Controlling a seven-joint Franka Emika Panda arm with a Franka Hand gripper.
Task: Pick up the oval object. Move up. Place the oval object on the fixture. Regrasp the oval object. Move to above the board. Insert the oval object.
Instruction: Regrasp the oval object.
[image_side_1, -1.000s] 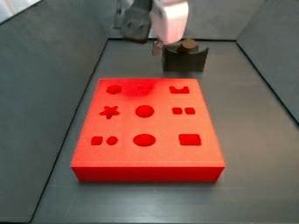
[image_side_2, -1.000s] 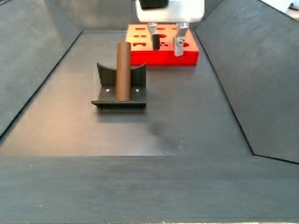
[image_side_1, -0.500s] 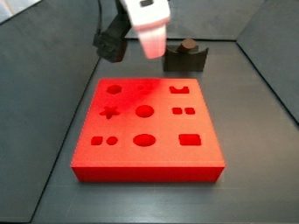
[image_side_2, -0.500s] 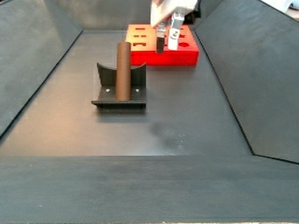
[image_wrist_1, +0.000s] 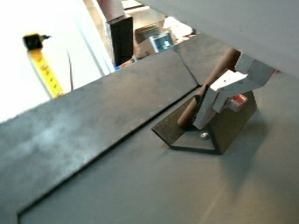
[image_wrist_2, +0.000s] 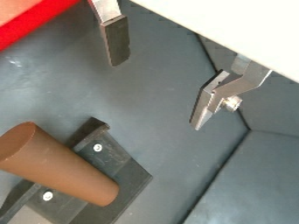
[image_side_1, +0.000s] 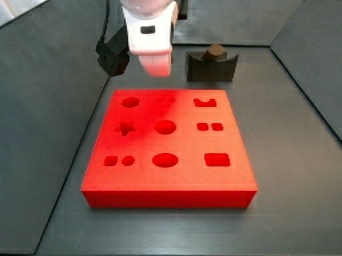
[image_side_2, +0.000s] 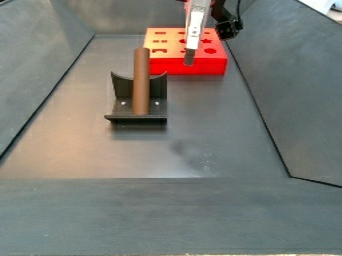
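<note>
Side view: oval object (image_side_2: 136, 79) leans at a slant in fixture (image_side_2: 135, 108).
Pincer (image_wrist_2: 163, 74) spread wide, empty, hanging above the red board (image_side_1: 167, 150), apart from fixture.

The gripper (image_wrist_2: 163, 74) hung open and empty above the board (image_side_1: 167, 145); bare floor separated board from the fixture (image_side_2: 135, 100), where the oval object (image_side_2: 135, 78) leaned at a slant.

Matt greys, one glossy red

Near the gripper (image_wrist_2: 163, 74), silver metal fingers (image_wrist_2: 114, 35) — smooth brown oval object (image_wrist_2: 52, 166), glossy red board (image_side_1: 168, 145), matt dark fixture (image_side_2: 136, 100).
</note>
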